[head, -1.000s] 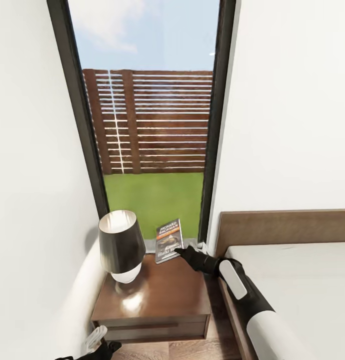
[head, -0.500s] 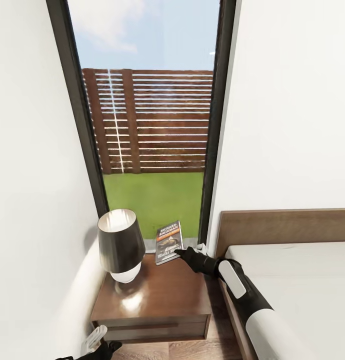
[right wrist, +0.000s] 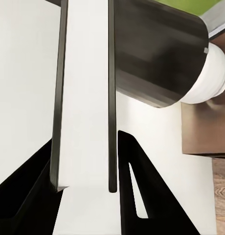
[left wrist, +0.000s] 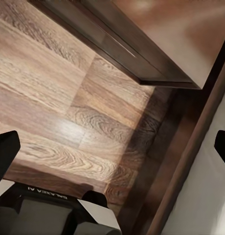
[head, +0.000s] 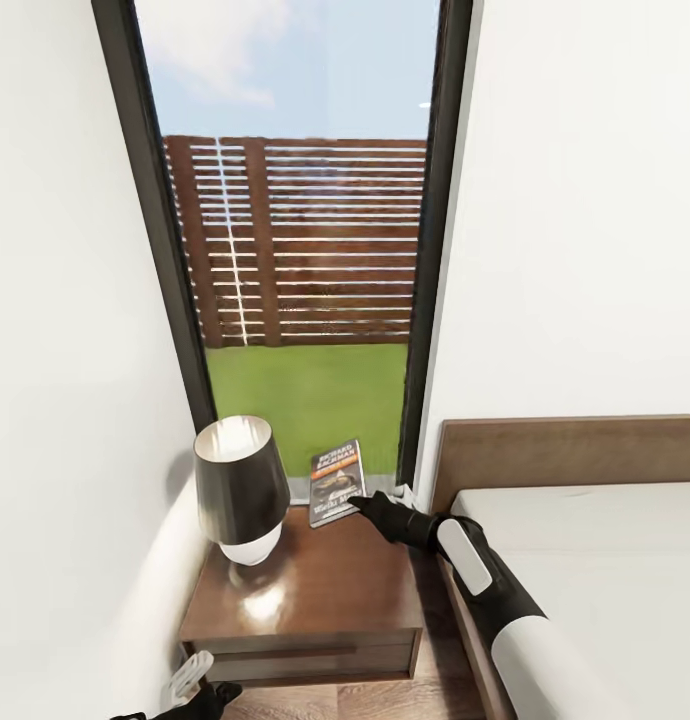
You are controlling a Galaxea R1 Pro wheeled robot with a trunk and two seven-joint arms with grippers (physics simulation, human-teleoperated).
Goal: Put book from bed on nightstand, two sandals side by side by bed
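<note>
The book (head: 337, 482), dark-covered with white title and an orange band, stands nearly upright over the back edge of the nightstand (head: 330, 585), in front of the window. My right gripper (head: 358, 500) is shut on its lower right corner. In the right wrist view the book (right wrist: 85, 98) runs edge-on between the two black fingers (right wrist: 132, 186), with my right gripper (right wrist: 85, 188) shut on it. Whether its lower edge touches the wood I cannot tell. My left gripper (head: 210, 693) hangs low by the nightstand's front left corner, open over the plank floor (left wrist: 68, 112). The sandals are out of view.
A black-shaded lamp (head: 240, 480) with a white base fills the nightstand's left half. The bed (head: 585, 570) with its brown headboard (head: 575, 450) lies just right of the nightstand. A white wall closes in on the left. The tall dark-framed window (head: 305, 300) is behind.
The whole picture has crept a little. The right gripper still holds the book at the same spot at the back of the nightstand. The left arm has not moved.
</note>
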